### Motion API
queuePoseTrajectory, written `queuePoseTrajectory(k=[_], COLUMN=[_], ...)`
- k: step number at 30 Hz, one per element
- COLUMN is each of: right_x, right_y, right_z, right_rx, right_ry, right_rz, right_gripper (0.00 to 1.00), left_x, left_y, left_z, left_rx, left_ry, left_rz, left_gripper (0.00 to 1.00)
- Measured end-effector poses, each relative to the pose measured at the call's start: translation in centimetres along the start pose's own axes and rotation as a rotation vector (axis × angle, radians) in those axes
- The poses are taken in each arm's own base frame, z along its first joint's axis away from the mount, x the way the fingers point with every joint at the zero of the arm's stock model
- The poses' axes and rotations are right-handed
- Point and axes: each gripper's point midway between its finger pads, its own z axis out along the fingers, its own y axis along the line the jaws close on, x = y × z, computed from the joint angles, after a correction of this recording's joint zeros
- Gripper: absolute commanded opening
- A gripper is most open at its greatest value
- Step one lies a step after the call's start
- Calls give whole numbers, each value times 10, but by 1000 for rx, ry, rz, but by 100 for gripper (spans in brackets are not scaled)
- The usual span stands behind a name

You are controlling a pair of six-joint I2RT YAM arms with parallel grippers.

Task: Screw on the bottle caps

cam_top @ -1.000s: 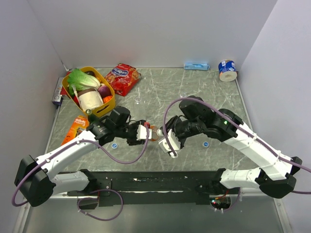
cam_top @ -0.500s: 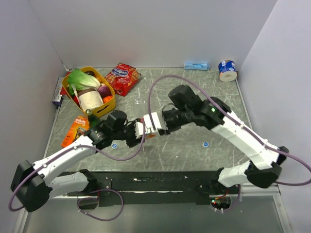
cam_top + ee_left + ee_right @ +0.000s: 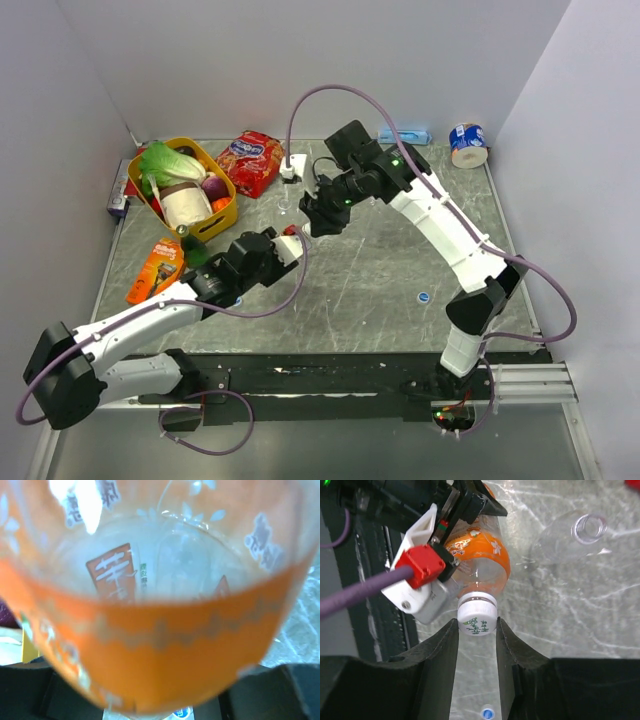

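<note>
The small bottle of orange drink (image 3: 482, 560) fills the left wrist view (image 3: 160, 655), and my left gripper (image 3: 288, 247) is shut round its body. On its neck sits a whitish cap with green print (image 3: 477, 614). My right gripper (image 3: 476, 622) is shut on that cap, one finger against each side. In the top view the right gripper (image 3: 308, 222) meets the left from the far side. A colourless bottle (image 3: 570, 540) stands open-mouthed on the table beside them. One blue cap (image 3: 424, 297) rests at the right front, and another blue cap (image 3: 181, 713) shows under the held bottle.
A yellow basket (image 3: 228, 212) of vegetables stands at the back left, a red snack bag (image 3: 252, 160) beside it. An orange packet (image 3: 153, 268) lies at the left. A paper roll (image 3: 467, 143) and a blue item (image 3: 404, 135) sit along the back wall.
My right arm swung from the front centre to the back and now reaches the bottle from the far side, with its jaws on the cap. The left gripper shifted slightly, still holding the bottle.
</note>
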Motion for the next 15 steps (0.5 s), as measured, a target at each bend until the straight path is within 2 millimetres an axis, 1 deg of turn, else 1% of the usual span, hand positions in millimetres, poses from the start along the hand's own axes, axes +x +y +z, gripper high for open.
queuePoseTrajectory(k=[1, 2, 4, 5, 7, 9, 12, 13, 14, 15], right_x=[1, 1, 3, 3, 9, 10, 10, 15, 20, 27], right_y=[0, 0, 0, 2, 1, -2, -9, -8, -1, 11], right_z=[1, 2, 1, 0, -5, -15, -36, -45, -52, -59], right_rx=[2, 4, 14, 13, 11, 9, 28, 37, 39, 35], right_ry=[5, 7, 14, 17, 33, 20, -34, -47, -61, -73], right_rz=[24, 43, 83, 97, 120, 128, 74, 39, 1, -53], right_gripper=[41, 56, 65, 69, 71, 72, 72, 72, 72, 72], left_x=[2, 3, 2, -3, -12, -19, -27, -29, -30, -30], left_y=[1, 1, 1, 2, 3, 1, -14, -22, -28, -36], left_z=[1, 1, 2, 2, 0, -7, -20, -24, -27, -30], left_rx=[-12, -18, -24, -31, -29, -8, 95, 148, 190, 245], left_ry=[11, 16, 11, -12, -61, -110, -179, -201, -214, -227], left_rz=[4, 6, 6, -2, -14, -18, 12, 36, 54, 80], left_gripper=[1, 1, 1, 1, 1, 1, 1, 1, 1, 1])
